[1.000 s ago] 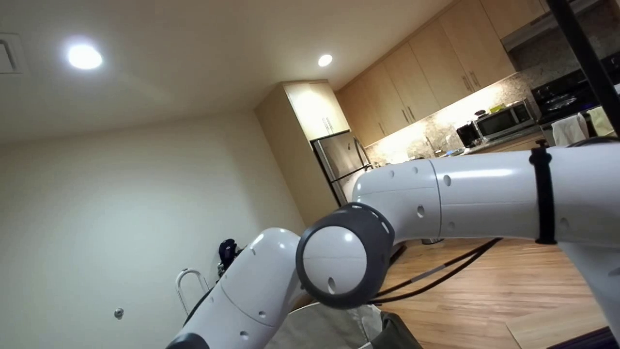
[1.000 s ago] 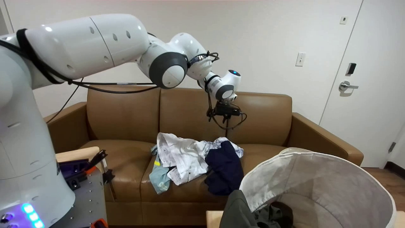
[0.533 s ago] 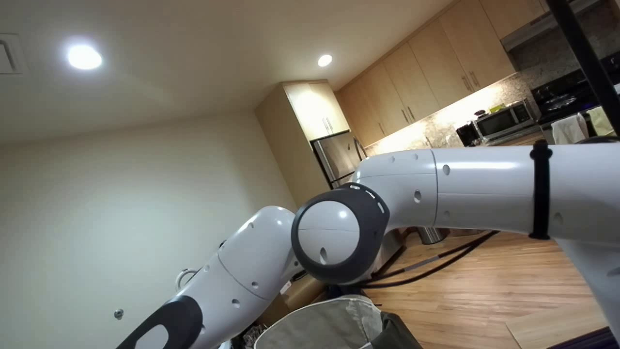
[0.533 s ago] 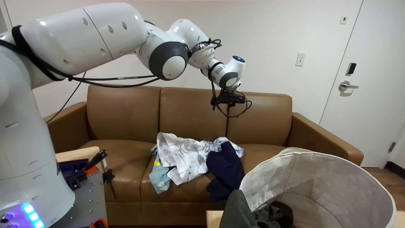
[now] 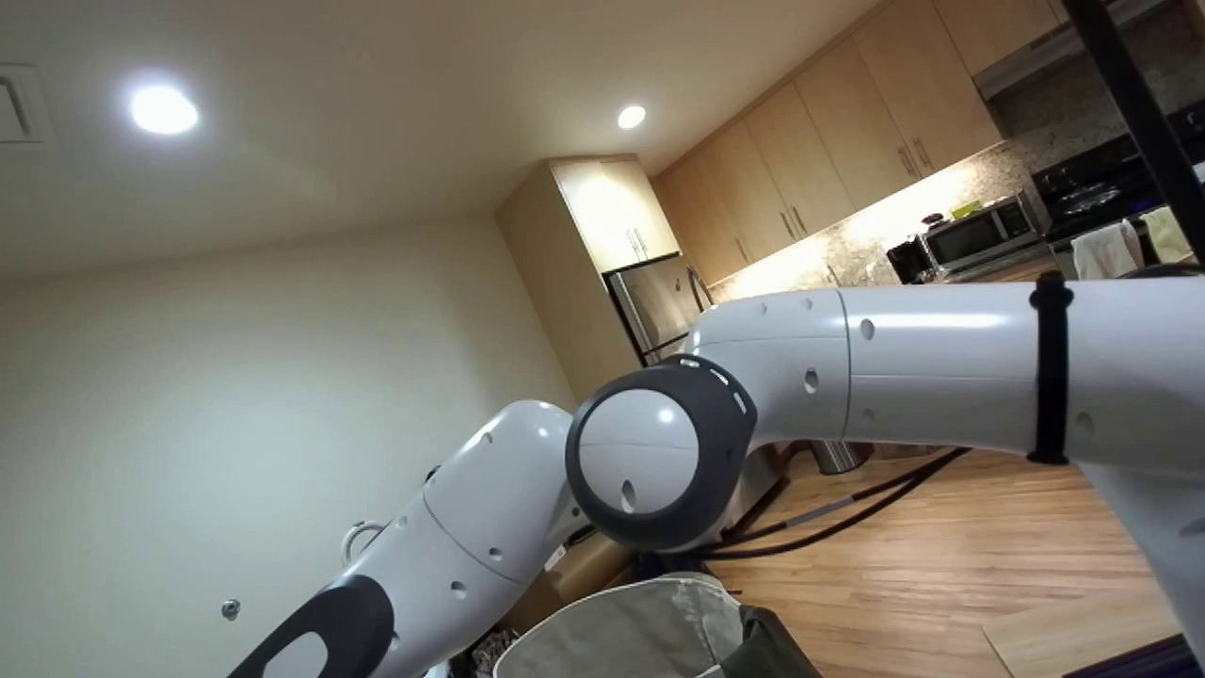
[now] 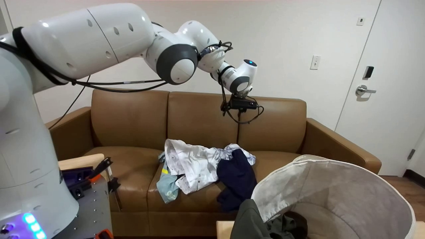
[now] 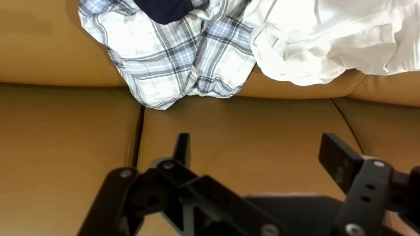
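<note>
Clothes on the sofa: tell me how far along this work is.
Seemingly done: dark cloth lies inside the hamper. In hand: nothing; the gripper is open and empty. Probably left: the white garment, plaid garment, navy garment and light-blue garment on the sofa.

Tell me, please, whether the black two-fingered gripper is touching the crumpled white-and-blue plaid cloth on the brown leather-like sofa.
Apart: in the wrist view, the sofa shows plainly between the gripper and the plaid cloth.

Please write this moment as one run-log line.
claw: open, empty, above sofa | on sofa: plaid garment, white garment, navy garment, grey-blue garment | hamper: in front of sofa
</note>
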Motion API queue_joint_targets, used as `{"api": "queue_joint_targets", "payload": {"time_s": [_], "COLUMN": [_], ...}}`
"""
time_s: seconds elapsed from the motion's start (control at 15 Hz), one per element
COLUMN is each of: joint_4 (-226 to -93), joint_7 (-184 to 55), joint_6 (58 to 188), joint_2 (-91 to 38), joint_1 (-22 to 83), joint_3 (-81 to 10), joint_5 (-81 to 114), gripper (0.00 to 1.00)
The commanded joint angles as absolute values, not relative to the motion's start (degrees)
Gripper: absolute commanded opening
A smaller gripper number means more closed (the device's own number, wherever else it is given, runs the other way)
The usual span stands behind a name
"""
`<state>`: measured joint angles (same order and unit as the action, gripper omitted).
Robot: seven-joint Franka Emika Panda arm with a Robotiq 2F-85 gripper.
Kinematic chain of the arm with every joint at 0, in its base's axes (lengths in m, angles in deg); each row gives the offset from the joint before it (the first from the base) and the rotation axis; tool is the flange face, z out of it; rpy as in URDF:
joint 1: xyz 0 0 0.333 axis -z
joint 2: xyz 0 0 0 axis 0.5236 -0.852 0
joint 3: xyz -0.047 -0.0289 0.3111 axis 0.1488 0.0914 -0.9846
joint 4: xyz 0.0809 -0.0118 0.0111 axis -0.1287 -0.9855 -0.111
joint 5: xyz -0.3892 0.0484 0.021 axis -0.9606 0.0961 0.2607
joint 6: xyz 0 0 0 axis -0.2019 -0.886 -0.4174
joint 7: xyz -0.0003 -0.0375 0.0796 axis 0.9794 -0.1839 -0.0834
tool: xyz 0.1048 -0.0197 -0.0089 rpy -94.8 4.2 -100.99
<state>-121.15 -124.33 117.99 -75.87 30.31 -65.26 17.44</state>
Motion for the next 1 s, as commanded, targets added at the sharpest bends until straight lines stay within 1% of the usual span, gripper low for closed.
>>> {"api": "queue_joint_targets", "payload": {"time_s": [0.0,0.27,0.53,0.8,0.87,0.93], "joint_4": [-121.1,-121.8,-129.0,-134.4,-134.9,-130.5], "joint_7": [-124.3,-123.8,-119.5,-117.5,-117.3,-119.6], "joint_6": [118.0,117.4,118.7,122.5,124.3,121.4], "joint_2": [-75.9,-75.6,-74.5,-73.8,-73.8,-76.1], "joint_1": [30.3,30.4,31.1,31.6,32.1,30.1], "joint_3": [-65.3,-64.8,-61.2,-59.6,-60.3,-58.6], "joint_5": [17.4,17.2,17.0,17.7,18.7,19.1], "gripper": [1.0,1.0,1.0,1.0,1.0,1.0]}}
